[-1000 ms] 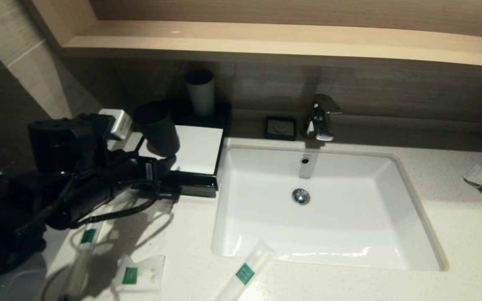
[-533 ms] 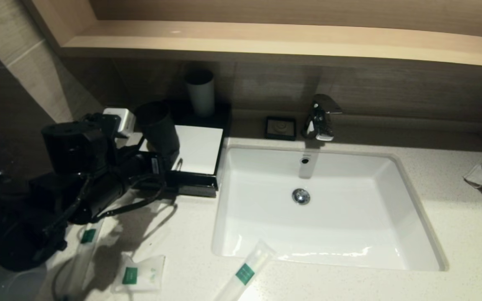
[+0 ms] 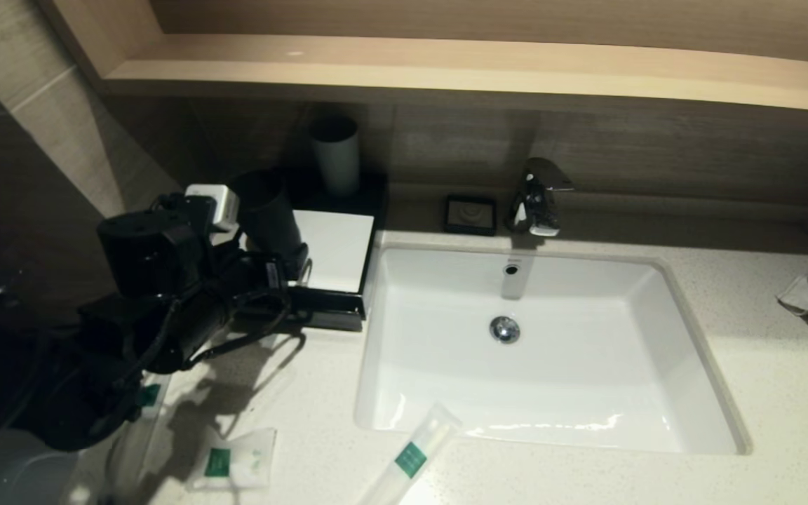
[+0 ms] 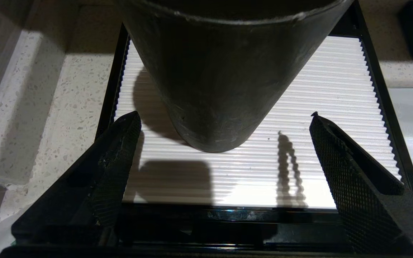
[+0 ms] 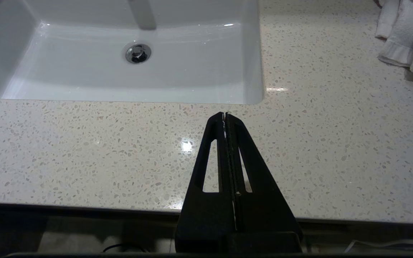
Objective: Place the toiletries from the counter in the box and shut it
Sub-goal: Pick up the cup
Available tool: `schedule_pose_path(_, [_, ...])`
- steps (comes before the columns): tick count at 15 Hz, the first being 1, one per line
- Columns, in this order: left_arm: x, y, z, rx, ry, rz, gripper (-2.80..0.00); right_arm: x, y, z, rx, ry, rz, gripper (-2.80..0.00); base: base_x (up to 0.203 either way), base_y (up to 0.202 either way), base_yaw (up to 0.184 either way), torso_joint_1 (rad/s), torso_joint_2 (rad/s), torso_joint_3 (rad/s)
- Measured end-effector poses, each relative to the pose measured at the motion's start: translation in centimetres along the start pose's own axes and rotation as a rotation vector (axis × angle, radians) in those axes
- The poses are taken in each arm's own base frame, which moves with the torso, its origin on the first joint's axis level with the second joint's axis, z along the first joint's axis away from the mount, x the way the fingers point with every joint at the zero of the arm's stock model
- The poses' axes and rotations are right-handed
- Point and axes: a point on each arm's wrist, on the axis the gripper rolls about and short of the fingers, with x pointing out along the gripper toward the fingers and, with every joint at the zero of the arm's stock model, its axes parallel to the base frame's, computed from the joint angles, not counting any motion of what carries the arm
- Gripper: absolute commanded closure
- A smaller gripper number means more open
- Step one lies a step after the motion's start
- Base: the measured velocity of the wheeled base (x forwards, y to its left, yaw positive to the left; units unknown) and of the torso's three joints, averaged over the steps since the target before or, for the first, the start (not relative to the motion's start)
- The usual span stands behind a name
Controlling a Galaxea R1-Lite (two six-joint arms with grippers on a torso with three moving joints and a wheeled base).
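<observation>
Learner: What is being done now?

Teacher: The left hand (image 4: 224, 114) is held wide open, with nothing in it, low over the black box with the white ribbed lid (image 3: 327, 319). A tall dark plastic cup (image 4: 221, 71) stands on that lid, between the two fingers but not touched by them. It seems the cup has to be taken off so the box can be opened.

Learner: How should it be grabbed?

Teacher: The cup should be kept in the middle of the gap. It gets wider toward the top, so it is best squeezed a bit above the bottom, gently and evenly. It should be lifted straight up so the lid is not dragged.

Learner: Where should it be put down?

Teacher: A bare spot on the speckled stone bench (image 5: 84, 143) could be used, away from the white sink (image 3: 376, 351).

Learner: Where are the toiletries?

Teacher: None are in the box yet. A long white tube with a green label (image 3: 411, 459) lies at the front edge of the sink. A flat white packet with a green label (image 3: 232, 459) lies near the front of the bench, on the left. Another may be hidden under the arm.

Learner: And the other hand?

Teacher: The right hand (image 5: 225, 114) is pressed closed and empty, parked at the front of the bench.
</observation>
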Motion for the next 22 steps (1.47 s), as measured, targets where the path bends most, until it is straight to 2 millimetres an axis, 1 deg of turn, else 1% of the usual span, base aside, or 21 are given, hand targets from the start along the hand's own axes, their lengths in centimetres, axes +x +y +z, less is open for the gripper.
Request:
schedule_pose_path(4, [0.3, -0.3, -0.4, 0.005, 0.009, -0.007, -2.80, 0.0, 0.0, 0.0, 0.000, 0.000, 0.000, 0.00, 0.000, 0.000, 0.000, 0.000, 0.00, 0.000])
schedule_pose_path(10, [0.8, -0.6, -0.5, -0.005, -0.036, 0.012, -2.80, 0.0, 0.0, 0.0, 0.000, 0.000, 0.000, 0.00, 0.000, 0.000, 0.000, 0.000, 0.00, 0.000])
schedule_pose_path(22, [1.6, -0.8, -1.0, 0.007, -0.035, 0.017, -2.80, 0.0, 0.0, 0.0, 0.000, 0.000, 0.000, 0.00, 0.000, 0.000, 0.000, 0.000, 0.00, 0.000])
